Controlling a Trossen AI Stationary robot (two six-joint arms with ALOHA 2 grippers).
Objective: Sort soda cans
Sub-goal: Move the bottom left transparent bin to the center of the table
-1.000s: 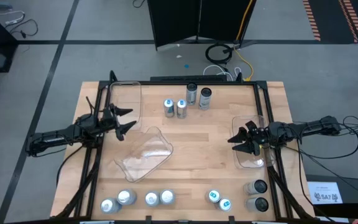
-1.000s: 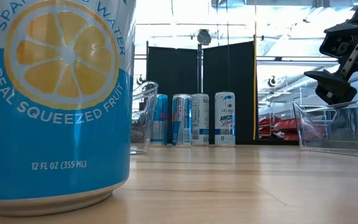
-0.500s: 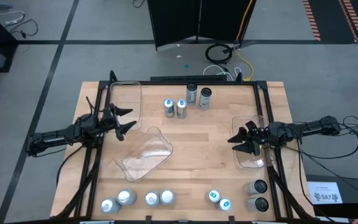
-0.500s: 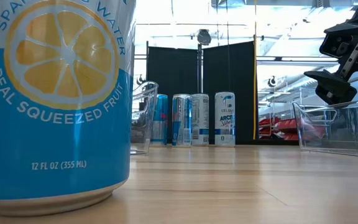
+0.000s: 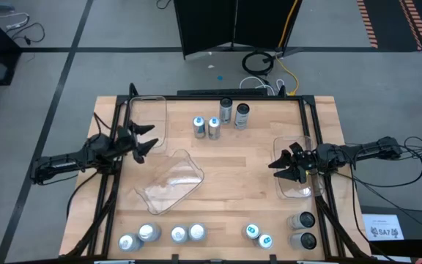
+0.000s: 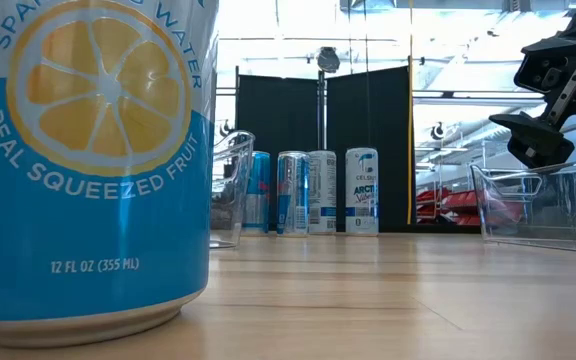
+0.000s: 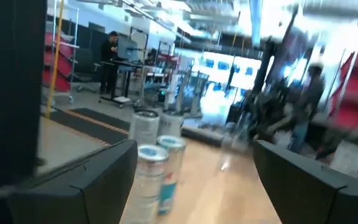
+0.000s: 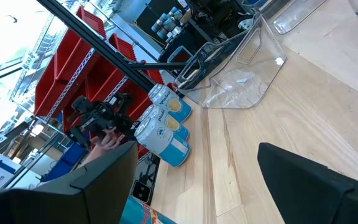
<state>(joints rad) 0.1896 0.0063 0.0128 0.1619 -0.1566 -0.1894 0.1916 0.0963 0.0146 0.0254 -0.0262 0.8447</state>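
Four soda cans (image 5: 218, 119) stand behind a tipped bin (image 5: 171, 180) mid-table.

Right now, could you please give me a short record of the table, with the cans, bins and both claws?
far cans: four soda cans upright in a row
near cans: eight along the near edge
bins: one clear bin mid-table, one far left, one under the right claw
left claw: open, empty, beside far-left bin
right claw: open, empty

A blue can (image 6: 83, 165) bears a yellow lemon slice and white lettering on the pale wooden table (image 5: 240, 165).
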